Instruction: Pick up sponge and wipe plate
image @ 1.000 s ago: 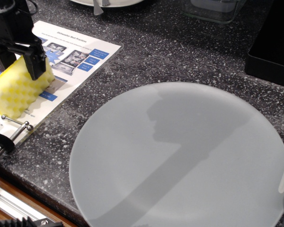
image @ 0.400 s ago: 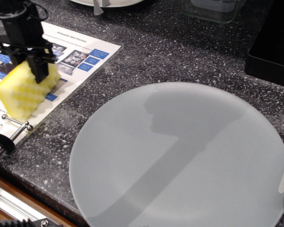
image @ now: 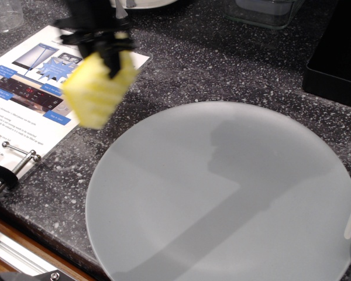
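Observation:
The yellow sponge (image: 98, 88) hangs in the air above the counter, blurred by motion, just left of the plate's upper left rim. My black gripper (image: 108, 55) is shut on the sponge's top edge. The large pale grey frosted plate (image: 222, 193) lies flat on the dark speckled counter and fills the lower right of the view. The arm's shadow falls across the plate.
A printed leaflet (image: 23, 93) lies on the counter at the left. A white dish rim (image: 134, 3) and a clear container (image: 263, 12) are at the back. A black box (image: 339, 47) stands at the right. A metal clamp bar (image: 17, 158) is at the front left edge.
My gripper has carried the sponge up off the leaflet and to the right, toward the plate. The arm's shadow on the plate has shifted right.

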Robot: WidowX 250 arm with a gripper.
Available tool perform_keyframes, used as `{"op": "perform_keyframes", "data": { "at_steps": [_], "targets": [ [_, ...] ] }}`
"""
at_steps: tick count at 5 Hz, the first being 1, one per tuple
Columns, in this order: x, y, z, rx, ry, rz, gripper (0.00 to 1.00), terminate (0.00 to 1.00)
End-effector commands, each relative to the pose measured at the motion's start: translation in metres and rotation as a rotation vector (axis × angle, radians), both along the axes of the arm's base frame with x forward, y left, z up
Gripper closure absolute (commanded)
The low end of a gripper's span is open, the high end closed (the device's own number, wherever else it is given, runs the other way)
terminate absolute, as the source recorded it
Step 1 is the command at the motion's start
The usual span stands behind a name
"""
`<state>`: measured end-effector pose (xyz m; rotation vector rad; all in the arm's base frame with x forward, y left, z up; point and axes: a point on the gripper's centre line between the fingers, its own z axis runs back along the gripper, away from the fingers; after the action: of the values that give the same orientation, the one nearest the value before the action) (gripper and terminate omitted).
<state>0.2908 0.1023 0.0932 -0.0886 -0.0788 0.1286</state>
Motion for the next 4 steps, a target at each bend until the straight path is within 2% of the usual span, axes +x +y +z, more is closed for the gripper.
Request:
{"op": "perform_keyframes", "data": {
  "at_steps": [1,2,3,4],
  "targets": [
    [-0.010,-0.038,0.006,0.100,-0.122,-0.078,1.00,0.00],
    [-0.021,-0.043,-0.015,0.199,-0.116,-0.128,1.00,0.00],
    [-0.027,-0.052,-0.024,0.227,-0.111,-0.152,1.00,0.00],
    [-0.035,-0.075,-0.033,0.245,-0.113,-0.151,1.00,0.00]
  ]
}}
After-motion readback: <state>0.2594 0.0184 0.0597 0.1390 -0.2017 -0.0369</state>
